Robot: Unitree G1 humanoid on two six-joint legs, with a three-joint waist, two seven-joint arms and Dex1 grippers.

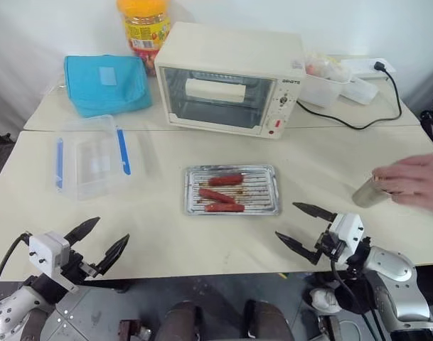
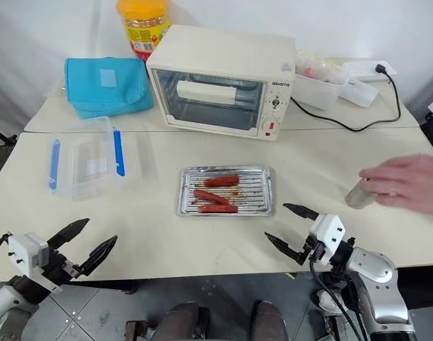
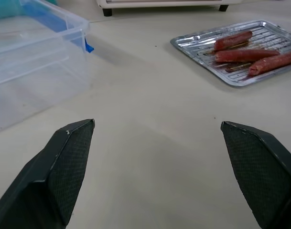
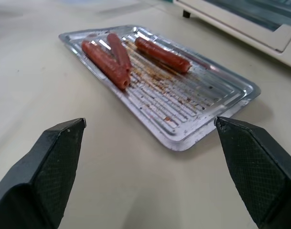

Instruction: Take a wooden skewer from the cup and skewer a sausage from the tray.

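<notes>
Tray: the tray (image 1: 271,190) lies flat in the middle of the table (image 1: 166,234), in front of the oven (image 1: 230,77). It is shiny metal with ridges and brown stains.
Sausages: three sausages (image 1: 225,180) lie in the left part of the tray. One lies near the back rim. The other two lie close together near the front rim.
Cup: the cup (image 1: 369,192) is on the right side of the table, well apart from the tray. It stands upright.
Hand: a person's hand (image 1: 417,181) comes in from the right and touches the cup. I cannot tell if any skewers are in the cup.
Left gripper: the left gripper (image 1: 99,242) is at the front left edge of the table. Its jaws are spread wide and hold nothing.
Right gripper: the right gripper (image 1: 305,226) is at the front right, near the tray's front right corner and apart from the cup. Its jaws are spread wide too and hold nothing.
Box: a clear box (image 1: 92,162) with blue clips sits on the left, between the left gripper and the back of the table.
Back table: a blue cloth (image 1: 106,84) and a jar (image 1: 146,28) with a yellow lid sit left of the oven. A white tub (image 1: 324,79) and a black cord (image 1: 358,114) are on its right.
</notes>
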